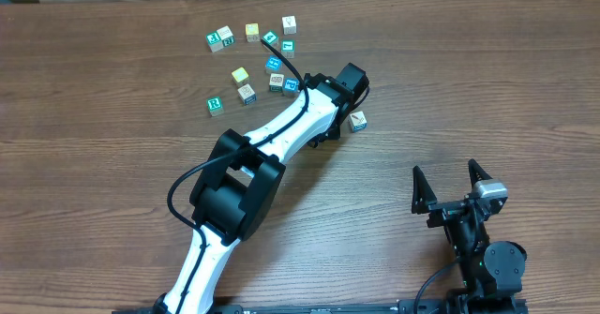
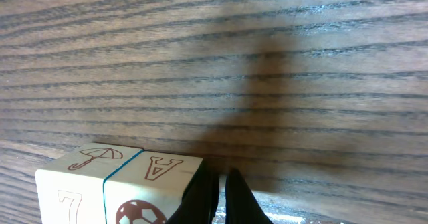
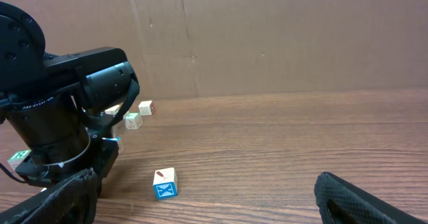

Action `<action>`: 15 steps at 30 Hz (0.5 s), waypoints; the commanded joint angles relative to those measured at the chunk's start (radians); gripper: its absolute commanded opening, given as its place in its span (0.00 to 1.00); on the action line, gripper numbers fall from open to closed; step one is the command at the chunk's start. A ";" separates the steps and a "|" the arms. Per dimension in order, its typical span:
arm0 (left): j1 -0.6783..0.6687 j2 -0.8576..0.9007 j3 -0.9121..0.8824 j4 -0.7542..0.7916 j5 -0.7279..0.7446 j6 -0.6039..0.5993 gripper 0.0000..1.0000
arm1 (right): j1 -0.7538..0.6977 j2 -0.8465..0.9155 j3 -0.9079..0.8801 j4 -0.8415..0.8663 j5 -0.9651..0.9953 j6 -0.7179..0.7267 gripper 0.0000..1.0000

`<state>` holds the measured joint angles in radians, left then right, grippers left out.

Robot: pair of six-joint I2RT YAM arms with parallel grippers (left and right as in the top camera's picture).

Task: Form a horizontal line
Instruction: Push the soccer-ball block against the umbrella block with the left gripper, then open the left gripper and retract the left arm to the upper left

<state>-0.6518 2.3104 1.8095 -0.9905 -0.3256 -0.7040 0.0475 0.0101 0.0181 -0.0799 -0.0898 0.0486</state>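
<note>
Far L on the table (image 1: 487,61), loose cubes (image 1: 246,93) lie scattered near the back edge, some touching, most apart. L arm (image 1: 281,131) reaches diagonally over to them. In the L wrist view the horizontal line (image 2: 134,184) is 2 tan-faced cubes pressed side by side, umbrella and "A" on top, "7" and a ball in front, teal seam btwn them. L gripper (image 2: 219,175) has its fingers pinched together on nothing, tips just beside the "A" cube. Overhead doesn't show the line, prob. under the arm. A lone cube (image 1: 357,120) sits just R of the wrist. R gripper (image 1: 443,167) is well apart near the front edge, fingers spread wide, holding nothing.
</note>
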 commanded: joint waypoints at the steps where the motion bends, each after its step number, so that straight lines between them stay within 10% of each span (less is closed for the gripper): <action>1: 0.008 0.024 -0.008 0.025 0.023 -0.006 0.04 | -0.003 -0.007 -0.010 0.003 -0.002 0.003 1.00; 9: 0.026 0.023 0.131 0.025 0.094 0.107 0.04 | -0.003 -0.007 -0.010 0.003 -0.002 0.003 1.00; 15: 0.114 0.023 0.582 -0.209 0.043 0.196 0.08 | -0.003 -0.007 -0.010 0.003 -0.002 0.003 1.00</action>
<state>-0.5961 2.3482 2.2154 -1.1347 -0.2359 -0.5713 0.0471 0.0101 0.0181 -0.0799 -0.0898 0.0486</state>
